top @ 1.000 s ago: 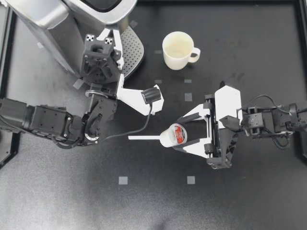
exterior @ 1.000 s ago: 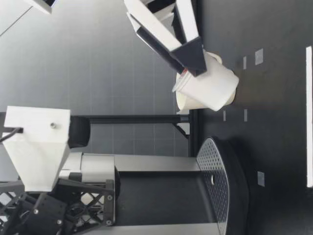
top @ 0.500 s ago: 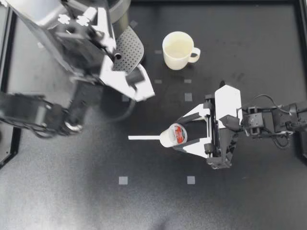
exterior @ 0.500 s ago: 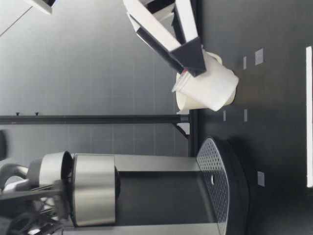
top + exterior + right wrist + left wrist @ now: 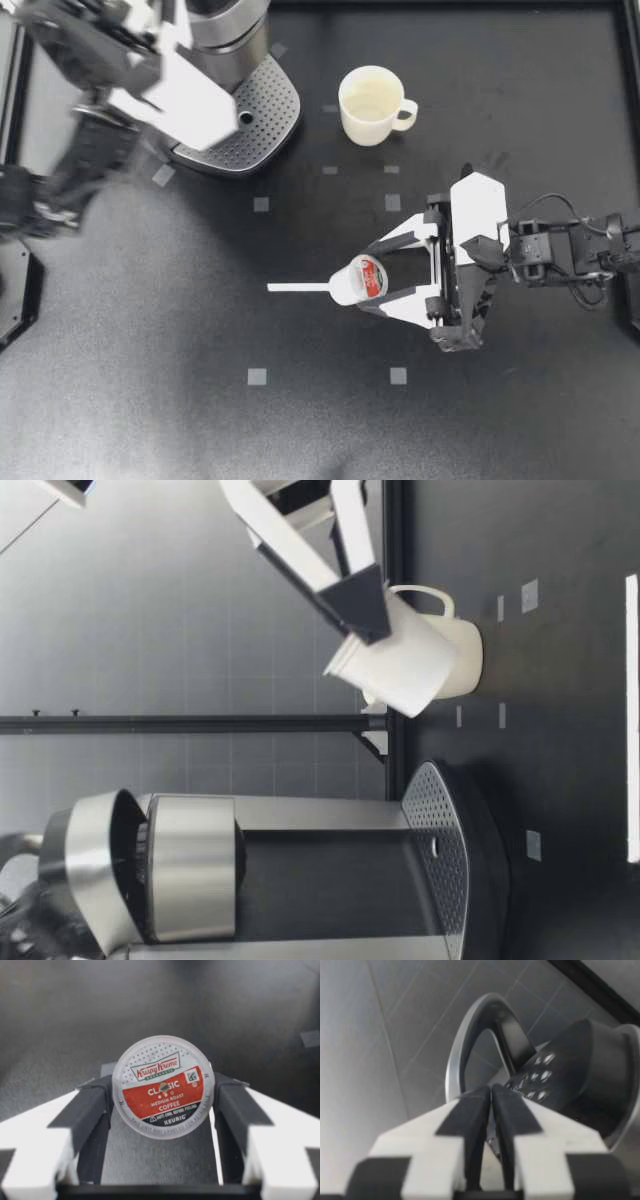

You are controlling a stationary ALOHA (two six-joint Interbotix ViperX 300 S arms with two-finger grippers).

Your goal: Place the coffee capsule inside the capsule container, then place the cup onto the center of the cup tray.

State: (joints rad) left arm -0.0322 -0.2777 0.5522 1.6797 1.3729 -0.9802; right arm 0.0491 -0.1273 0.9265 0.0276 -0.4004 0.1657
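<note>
Lid (image 5: 82, 865), silver domed, of grey coffee machine (image 5: 225, 35) now swung open; left hand (image 5: 222, 118) clenched beside it. Right hand (image 5: 368, 281) grasps white foil-topped coffee capsule (image 5: 355, 284), held above black tabletop (image 5: 300, 420). Loading looks possible next.

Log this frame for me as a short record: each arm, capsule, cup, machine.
left end effector: shut on nothing, beside the raised silver lid handle of the steel coffee machine
right end effector: shut on the white foil-topped coffee capsule, tilted above the table
cup: cream ceramic mug, upright on the black table, off the perforated grey cup tray
task: neither step done
</note>
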